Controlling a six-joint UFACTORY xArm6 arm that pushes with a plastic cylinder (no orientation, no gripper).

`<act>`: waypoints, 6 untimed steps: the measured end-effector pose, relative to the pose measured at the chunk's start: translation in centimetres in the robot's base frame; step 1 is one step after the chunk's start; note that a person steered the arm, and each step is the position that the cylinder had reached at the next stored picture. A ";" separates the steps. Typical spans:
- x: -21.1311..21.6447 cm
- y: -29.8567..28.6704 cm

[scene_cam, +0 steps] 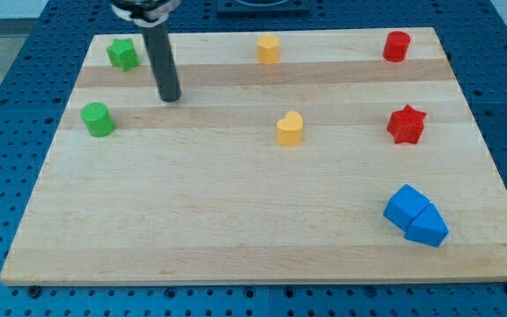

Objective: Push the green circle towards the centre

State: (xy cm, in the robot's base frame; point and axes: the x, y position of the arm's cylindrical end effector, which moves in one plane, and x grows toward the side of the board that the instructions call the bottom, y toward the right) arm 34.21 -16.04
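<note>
The desk (236, 220) is wide. The green circle (97, 119) sits near its 9 o'clock edge. My tip (170, 98) stands apart, at the circle's 2 o'clock, the centre side. A push from there could slide it off. The rod's top shows; the arm's end above it is partly cut off.

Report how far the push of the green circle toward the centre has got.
Done: nothing visible; the green circle sits near the board's left edge, far from the centre. In hand: my tip stands apart from it, up and to the view's right, on the centre side. Left: get round to its left, then push it rightward toward the yellow heart.
</note>
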 end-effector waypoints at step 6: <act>3.2 -12.3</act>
State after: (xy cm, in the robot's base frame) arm 37.44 -28.35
